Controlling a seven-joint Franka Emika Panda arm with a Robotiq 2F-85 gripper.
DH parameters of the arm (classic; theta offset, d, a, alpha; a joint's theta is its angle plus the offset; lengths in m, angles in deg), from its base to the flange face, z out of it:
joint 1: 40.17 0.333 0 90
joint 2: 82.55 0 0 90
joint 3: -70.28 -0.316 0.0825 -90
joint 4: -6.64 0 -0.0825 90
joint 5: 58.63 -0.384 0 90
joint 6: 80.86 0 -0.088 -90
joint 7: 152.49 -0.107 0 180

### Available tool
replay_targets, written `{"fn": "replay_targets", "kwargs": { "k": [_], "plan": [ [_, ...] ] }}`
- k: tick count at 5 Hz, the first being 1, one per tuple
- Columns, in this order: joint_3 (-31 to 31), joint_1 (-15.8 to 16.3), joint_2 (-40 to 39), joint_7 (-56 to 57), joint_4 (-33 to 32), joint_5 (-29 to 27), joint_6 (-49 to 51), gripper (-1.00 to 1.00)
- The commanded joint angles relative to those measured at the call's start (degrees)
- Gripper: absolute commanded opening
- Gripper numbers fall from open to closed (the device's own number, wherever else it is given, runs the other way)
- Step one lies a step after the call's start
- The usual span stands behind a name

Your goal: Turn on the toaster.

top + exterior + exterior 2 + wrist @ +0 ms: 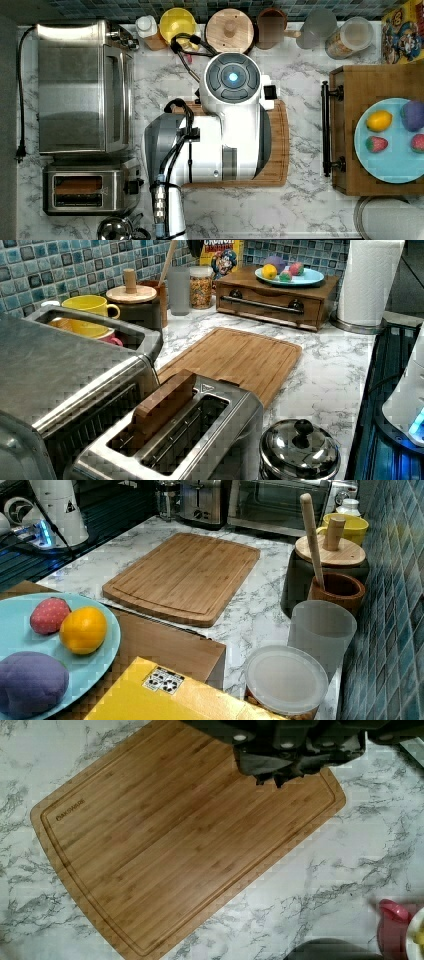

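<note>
Steel toaster (82,190) beside toaster oven (80,87); gripper (278,777) above cutting board (185,835).

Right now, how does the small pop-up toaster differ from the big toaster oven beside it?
The small brushed-steel pop-up toaster is much smaller than the large steel toaster oven. The toaster has two long open slots on top, one holding a brown slice; the oven's top is flat and closed. The toaster has a black lever at one end; the oven has a glass door. Both are steel boxes, side by side on the marble counter.

Marble counter (305,200), blue-tile wall (30,275)
</note>
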Motion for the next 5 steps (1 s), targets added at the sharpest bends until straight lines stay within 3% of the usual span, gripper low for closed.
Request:
{"fn": "replay_targets", "kwargs": {
  "k": [1,4,5],
  "plan": [
    [-1.28,1.23,2.56,3.19,-4.63,-0.67,-3.38,-1.00],
    [-6.83,5.54,12.11,5.58,-18.51,-1.52,-11.38,-1.00],
    [-7.32,6.86,14.76,8.09,-22.78,-4.33,-12.98,-1.00]
  ]
}}
